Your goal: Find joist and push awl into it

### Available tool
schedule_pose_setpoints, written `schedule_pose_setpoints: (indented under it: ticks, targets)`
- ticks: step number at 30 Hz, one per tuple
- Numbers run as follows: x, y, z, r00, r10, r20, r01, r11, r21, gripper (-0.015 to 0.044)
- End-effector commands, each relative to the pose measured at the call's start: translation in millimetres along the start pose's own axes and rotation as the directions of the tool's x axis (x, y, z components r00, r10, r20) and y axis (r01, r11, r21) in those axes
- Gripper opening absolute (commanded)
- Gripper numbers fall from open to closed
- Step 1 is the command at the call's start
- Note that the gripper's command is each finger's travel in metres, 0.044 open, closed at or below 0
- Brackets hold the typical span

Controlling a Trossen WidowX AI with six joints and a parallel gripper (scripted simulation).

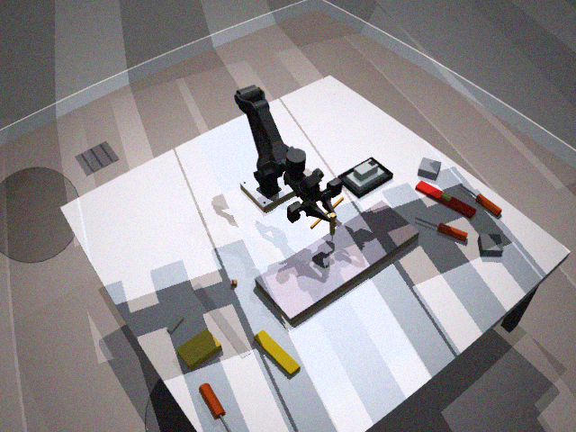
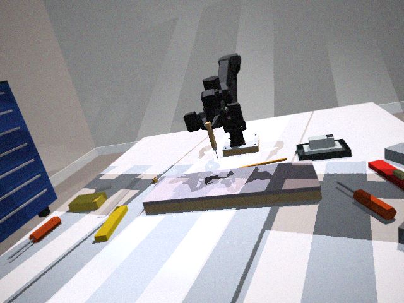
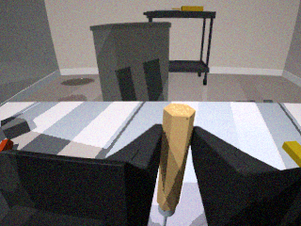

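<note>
My gripper (image 1: 331,216) (image 2: 209,126) (image 3: 176,132) is shut on the awl's wooden handle. The awl (image 1: 332,223) (image 2: 212,138) (image 3: 174,162) points down with a slight tilt, its metal tip in the air above the back part of the floor panel in the top view. The floor panel (image 1: 297,297) (image 2: 176,192) is a pale mauve slab with a wooden edge, lying flat on the table. The grey-white stud finder (image 1: 365,171) (image 2: 321,142) sits in the black tray (image 1: 360,192) (image 2: 346,152) to the right of the arm's base. The joist is hidden under the panel. No hole can be made out in the panel.
An orange stick (image 1: 316,222) (image 2: 267,161) lies behind the panel. A small wooden cube (image 1: 234,283) (image 2: 154,180) is off its left end. Yellow blocks (image 1: 199,348) (image 1: 277,353) lie front left. A red bar (image 1: 430,189), orange-handled tools (image 1: 452,231) (image 1: 488,204) and grey blocks (image 1: 428,168) (image 1: 490,245) lie right.
</note>
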State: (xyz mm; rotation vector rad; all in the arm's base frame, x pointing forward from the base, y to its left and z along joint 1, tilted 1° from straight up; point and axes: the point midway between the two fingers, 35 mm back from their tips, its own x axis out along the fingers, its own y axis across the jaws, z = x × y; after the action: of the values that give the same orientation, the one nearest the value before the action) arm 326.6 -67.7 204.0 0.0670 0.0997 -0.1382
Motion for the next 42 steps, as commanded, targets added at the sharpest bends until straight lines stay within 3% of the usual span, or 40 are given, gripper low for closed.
schedule_pose_setpoints:
  ticks: [1, 15, 42]
  targets:
    - [3, 11, -2, 1.000, -0.002, 0.010, 0.002, 1.000, -0.014, 0.0000]
    - [8, 56, -10, 0.999, 0.006, 0.045, -0.004, 0.999, -0.044, 0.0000]
    - [11, 56, -21, 0.999, 0.006, 0.046, -0.004, 0.999, -0.044, 0.0000]
